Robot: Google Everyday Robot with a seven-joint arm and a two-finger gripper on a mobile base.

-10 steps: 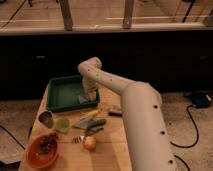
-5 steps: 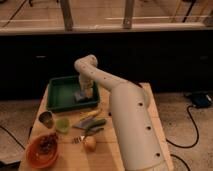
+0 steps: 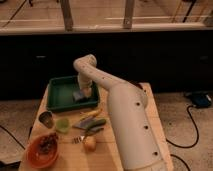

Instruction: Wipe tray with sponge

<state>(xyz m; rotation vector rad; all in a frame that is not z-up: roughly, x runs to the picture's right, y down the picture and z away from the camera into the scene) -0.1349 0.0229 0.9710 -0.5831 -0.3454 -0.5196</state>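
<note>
The green tray (image 3: 60, 95) sits at the back left of the wooden table. The pale blue-grey sponge (image 3: 80, 96) lies on the tray's floor near its right wall. My white arm reaches from the lower right over the table and bends down into the tray. My gripper (image 3: 83, 93) is at the sponge, holding it between its closed fingers.
In front of the tray lie a grey-bladed utensil with a yellow handle (image 3: 90, 114), a green vegetable (image 3: 93, 123), a small green cup (image 3: 62, 125), a metal cup (image 3: 46, 119), an onion (image 3: 89, 144) and an orange bowl (image 3: 42, 150). A dark counter wall (image 3: 150, 55) stands behind.
The arm's elbow has swung left and the gripper with the sponge has shifted left across the tray floor.
</note>
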